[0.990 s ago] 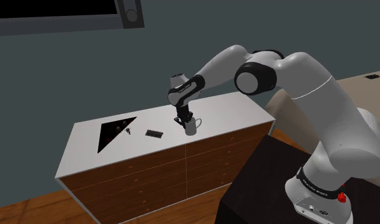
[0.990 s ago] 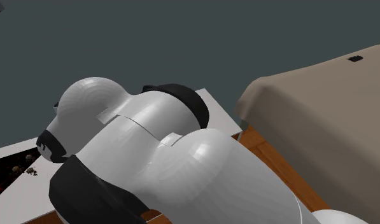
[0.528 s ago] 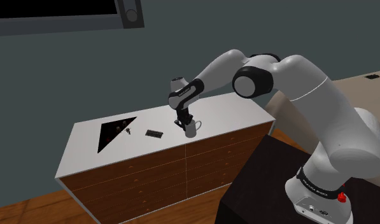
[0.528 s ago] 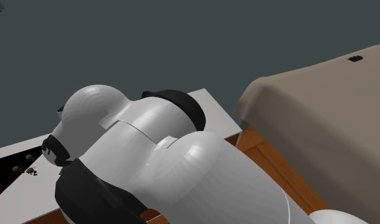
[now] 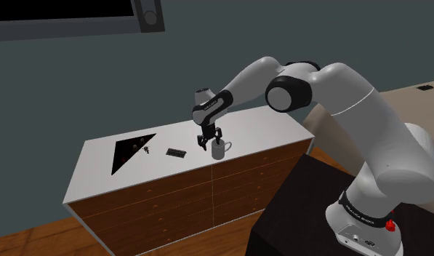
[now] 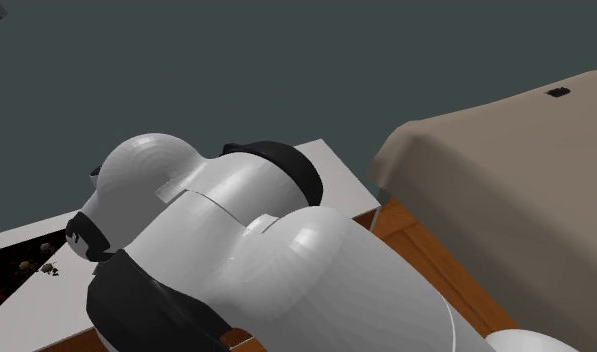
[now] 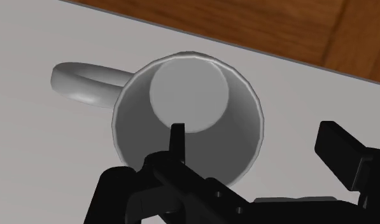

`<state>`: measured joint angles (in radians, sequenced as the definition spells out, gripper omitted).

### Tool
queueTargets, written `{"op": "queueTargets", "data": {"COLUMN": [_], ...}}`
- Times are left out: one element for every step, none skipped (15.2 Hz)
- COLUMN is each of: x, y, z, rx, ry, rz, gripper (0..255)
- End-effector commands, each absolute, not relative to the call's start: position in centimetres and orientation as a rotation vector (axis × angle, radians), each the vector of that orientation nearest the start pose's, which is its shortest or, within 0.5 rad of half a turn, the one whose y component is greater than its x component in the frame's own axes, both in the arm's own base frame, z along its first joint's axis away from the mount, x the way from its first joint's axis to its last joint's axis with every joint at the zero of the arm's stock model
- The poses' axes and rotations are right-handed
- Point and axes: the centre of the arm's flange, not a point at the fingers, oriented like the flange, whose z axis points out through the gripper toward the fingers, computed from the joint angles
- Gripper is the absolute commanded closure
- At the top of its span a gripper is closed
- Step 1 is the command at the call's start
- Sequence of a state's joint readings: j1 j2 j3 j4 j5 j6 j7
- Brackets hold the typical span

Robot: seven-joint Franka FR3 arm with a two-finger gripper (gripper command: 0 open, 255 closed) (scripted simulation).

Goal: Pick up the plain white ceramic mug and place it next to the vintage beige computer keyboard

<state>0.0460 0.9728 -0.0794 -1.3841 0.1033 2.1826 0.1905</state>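
Gripper (image 7: 255,137) open: one black finger dips inside the mug (image 7: 188,102), the other sits outside its wall, and neither clearly touches it. The grey-white mug stands upright on the dresser's (image 7: 42,146) white top, with its handle on the side away from the outer finger and wood floor beyond the edge. In the shoulder view, dark stand (image 5: 310,211) nearest, then the arm (image 5: 339,94) reaching to the gripper (image 5: 210,140) just over the mug (image 5: 220,150), near the front edge of the dresser (image 5: 251,127). To that view's left lie a small dark flat object (image 5: 177,152) and a black triangular patch (image 5: 131,150). In the second exterior view, the arm (image 6: 236,240) is close up, with a beige bed (image 6: 506,170) behind.
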Motion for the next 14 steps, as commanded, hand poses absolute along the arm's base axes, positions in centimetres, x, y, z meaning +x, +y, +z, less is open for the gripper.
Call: {"op": "queueTargets", "data": {"x": [70.6,70.6,70.8,71.0,71.3,71.4,71.4,71.4,71.4,71.4,71.4,71.4,71.4,71.4], "y": [-1.0,-1.0,-1.0,-1.0,-1.1,-1.1,-1.1,-1.1,-1.1,-1.1,-1.1,-1.1,-1.1,-1.1], "z": [11.0,11.0,12.3,13.6,14.9,15.9,15.9,15.9,15.9,15.9,15.9,15.9,15.9,15.9], "rx": [-3.106,-3.106,-3.106,-3.106,-3.106,-3.106,-3.106,-3.106,-3.106,-3.106,-3.106,-3.106,-3.106,-3.106], "ry": [0.408,0.408,0.408,0.408,0.408,0.408,0.408,0.408,0.408,0.408,0.408,0.408,0.408,0.408], "rz": [0.268,0.268,0.268,0.268,0.268,0.268,0.268,0.268,0.268,0.268,0.268,0.268,0.268,0.268], "gripper": [0,0,0,0,0,0,0,0,0,0,0,0,0,0]}}
